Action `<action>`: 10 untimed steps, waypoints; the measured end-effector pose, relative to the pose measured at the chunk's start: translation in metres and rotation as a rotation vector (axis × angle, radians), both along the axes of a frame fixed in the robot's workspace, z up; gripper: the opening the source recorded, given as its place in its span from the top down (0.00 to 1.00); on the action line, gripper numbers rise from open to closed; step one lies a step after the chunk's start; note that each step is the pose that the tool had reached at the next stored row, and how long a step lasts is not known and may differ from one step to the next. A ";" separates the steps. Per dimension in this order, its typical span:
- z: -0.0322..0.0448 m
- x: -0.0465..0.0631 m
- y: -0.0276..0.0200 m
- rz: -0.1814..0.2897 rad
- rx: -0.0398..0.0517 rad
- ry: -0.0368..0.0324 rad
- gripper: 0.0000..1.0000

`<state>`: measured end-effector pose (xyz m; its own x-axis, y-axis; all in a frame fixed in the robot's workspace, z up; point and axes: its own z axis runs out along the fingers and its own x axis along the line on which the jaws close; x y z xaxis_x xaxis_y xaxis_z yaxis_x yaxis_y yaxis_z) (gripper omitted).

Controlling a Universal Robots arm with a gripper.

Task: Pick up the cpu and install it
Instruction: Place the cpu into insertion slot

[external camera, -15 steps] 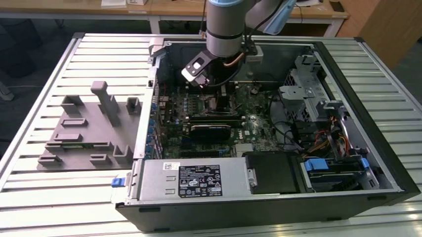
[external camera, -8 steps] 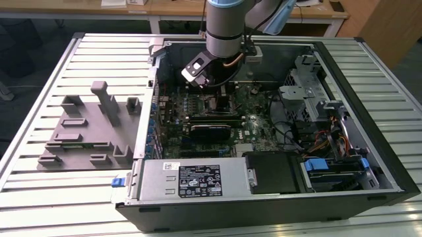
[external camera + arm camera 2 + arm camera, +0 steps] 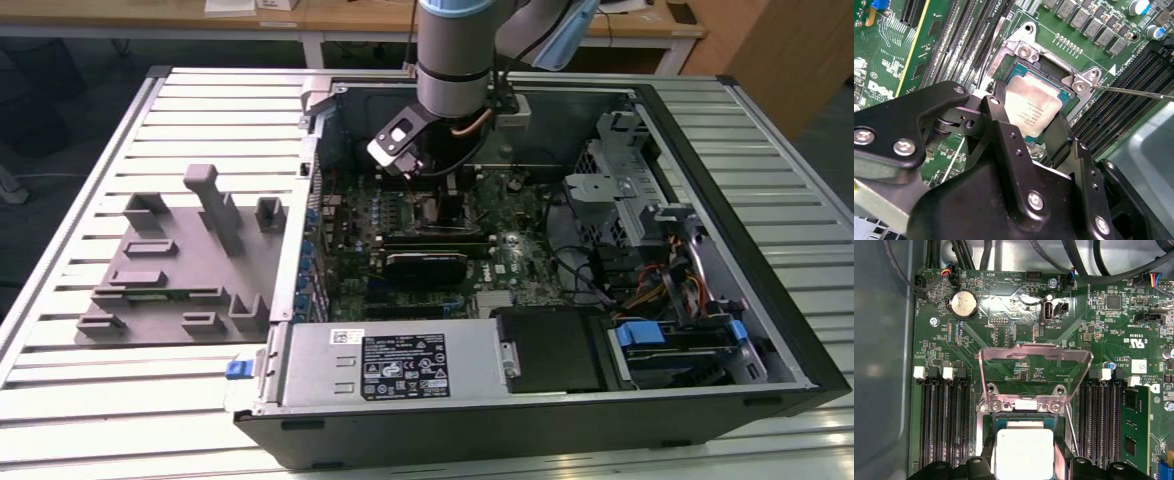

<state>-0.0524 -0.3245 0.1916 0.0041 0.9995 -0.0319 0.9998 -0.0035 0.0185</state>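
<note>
Holding cpu (image 3: 1031,112) in claw (image 3: 1029,120): black fingers (image 3: 999,120) pressed against two opposite edges, silvery top plate facing up. Same story in first wrist view: cpu (image 3: 1024,452) pinched between fingers (image 3: 985,462), claw (image 3: 1024,467) closed on it.

Positioned right over socket (image 3: 1046,67), squared up with the opening. Can't tell whether fully seated or just above the contacts.

Load plate (image 3: 1034,351) open, standing tilted up on the far side of socket (image 3: 1021,421). Lever (image 3: 1134,92) unhooked: thin wire running out alongside the socket, also visible as lever (image 3: 1071,432) beside the cpu.

Around socket on board (image 3: 1019,330): RAM slots (image 3: 944,425) on both sides, green stick (image 3: 1134,425) fitted in an outer slot on one side, coin cell (image 3: 963,305) beyond the load plate.

Exterior view: arm (image 3: 454,60) reaching down into open case (image 3: 534,430), wrist over the middle of board (image 3: 414,215). Case lying on its side on slatted worktop (image 3: 80,400). PSU (image 3: 387,365) along the near edge of the case. Grey fixture (image 3: 174,270) on worktop at exterior view's left, just beside the case, well apart from the wrist.
</note>
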 end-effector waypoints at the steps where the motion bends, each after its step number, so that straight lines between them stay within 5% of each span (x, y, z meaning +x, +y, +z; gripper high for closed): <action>1: -0.0001 0.000 0.0000 0.000 -0.0001 0.0001 0.46; 10: -0.0012 0.000 0.0001 0.000 0.0004 -0.0004 0.46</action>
